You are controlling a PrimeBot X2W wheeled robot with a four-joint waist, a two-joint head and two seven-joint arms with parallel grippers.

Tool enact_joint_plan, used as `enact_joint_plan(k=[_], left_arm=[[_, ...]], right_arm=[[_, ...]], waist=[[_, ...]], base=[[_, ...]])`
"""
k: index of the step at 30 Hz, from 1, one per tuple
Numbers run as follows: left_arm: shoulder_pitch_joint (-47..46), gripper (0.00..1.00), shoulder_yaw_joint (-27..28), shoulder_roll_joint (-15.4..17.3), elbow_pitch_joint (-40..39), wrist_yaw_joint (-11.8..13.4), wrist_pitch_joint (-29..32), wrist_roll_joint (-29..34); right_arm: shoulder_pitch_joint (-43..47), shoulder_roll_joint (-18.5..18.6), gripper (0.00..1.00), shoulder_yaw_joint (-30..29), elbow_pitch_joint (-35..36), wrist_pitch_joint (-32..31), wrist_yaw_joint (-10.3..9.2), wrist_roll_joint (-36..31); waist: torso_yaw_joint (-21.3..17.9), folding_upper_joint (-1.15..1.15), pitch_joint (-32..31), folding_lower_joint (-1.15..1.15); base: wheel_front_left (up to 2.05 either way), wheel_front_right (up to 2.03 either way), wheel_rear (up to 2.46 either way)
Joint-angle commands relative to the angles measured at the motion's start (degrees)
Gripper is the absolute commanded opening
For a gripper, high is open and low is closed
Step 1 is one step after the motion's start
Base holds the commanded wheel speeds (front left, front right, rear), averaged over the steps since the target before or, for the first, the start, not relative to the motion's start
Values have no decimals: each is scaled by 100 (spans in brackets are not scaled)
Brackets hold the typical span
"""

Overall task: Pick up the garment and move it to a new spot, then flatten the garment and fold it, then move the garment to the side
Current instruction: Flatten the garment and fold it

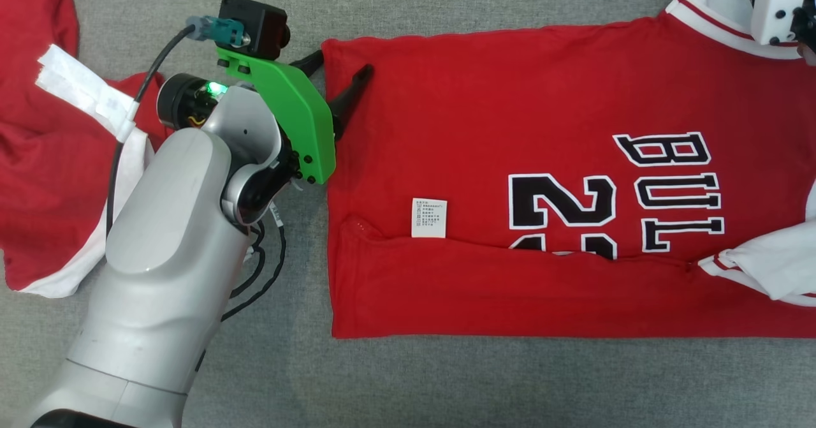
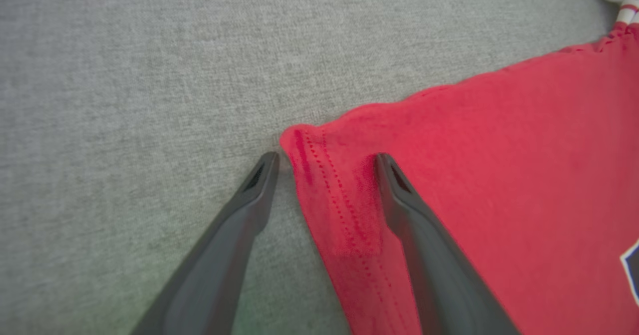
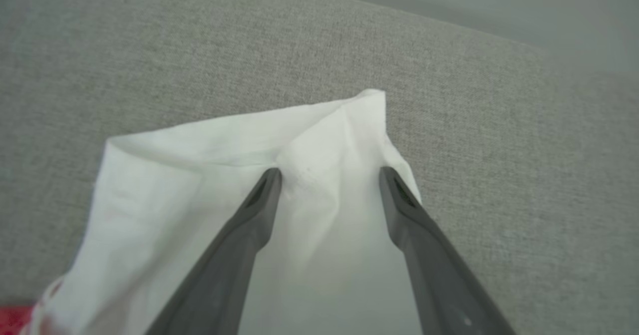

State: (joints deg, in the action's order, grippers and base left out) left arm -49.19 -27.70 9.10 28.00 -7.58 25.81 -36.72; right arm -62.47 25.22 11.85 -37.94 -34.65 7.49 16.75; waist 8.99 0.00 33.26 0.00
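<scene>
Though it's folded, the garment [image 1: 484, 115] lies flat.

Head camera looks straight down on the red garment [image 1: 510, 128]; left wrist camera sits close over its hem corner [image 2: 304, 145] (the head view shares that), right wrist camera close above a white sleeve [image 3: 224, 185].

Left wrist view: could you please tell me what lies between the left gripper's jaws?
In the left wrist view, the red jersey's hemmed corner lies between the left gripper's open jaws.
</scene>
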Motion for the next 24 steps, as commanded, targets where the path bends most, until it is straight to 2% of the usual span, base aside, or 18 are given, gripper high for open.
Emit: enact_joint_plan(k=[1,2,3,4,8,11,14,18,24], left_arm=[[72,100,-85,28,278,41,15,-101],[44,82,-138,19,304,35,-17,-124],[3,43,-242,31,300,30,-37,-152],[-14,0,-318,47,287,28,-84,-209],[29,0,-604,228,192,17,-234,-547],[130,0,-669,463,70,16,-457,-799],[238,0,-679,692,-48,17,-675,-950],[514,0,-579,996,-268,20,-1035,-1170],[1332,0,-418,1282,-593,40,-1420,-1399]], right_arm=[[14,-60,100,133,-159,71,1,-31],[-29,-78,100,152,-228,145,2,-2],[-61,-124,15,211,-294,218,2,51],[-60,-182,0,288,-337,259,3,156],[-154,-200,0,407,-408,750,2,488],[-126,-265,0,286,-354,1267,1,891],[83,-131,0,409,-177,1530,0,1165],[571,83,0,548,330,1896,1,1623],[2041,378,0,391,1406,2345,0,2290]], waist=[[19,0,53,0],[9,0,68,0],[-11,0,91,0],[-30,0,103,0],[-157,0,29,0],[-283,0,-150,0],[-433,0,-377,0],[-677,0,-768,0],[-1039,0,-1544,0]], base=[[0,0,0],[0,0,0],[0,0,0],[0,0,0],[0,0,0],[0,0,0],[0,0,0],[0,0,0],[0,0,0]])
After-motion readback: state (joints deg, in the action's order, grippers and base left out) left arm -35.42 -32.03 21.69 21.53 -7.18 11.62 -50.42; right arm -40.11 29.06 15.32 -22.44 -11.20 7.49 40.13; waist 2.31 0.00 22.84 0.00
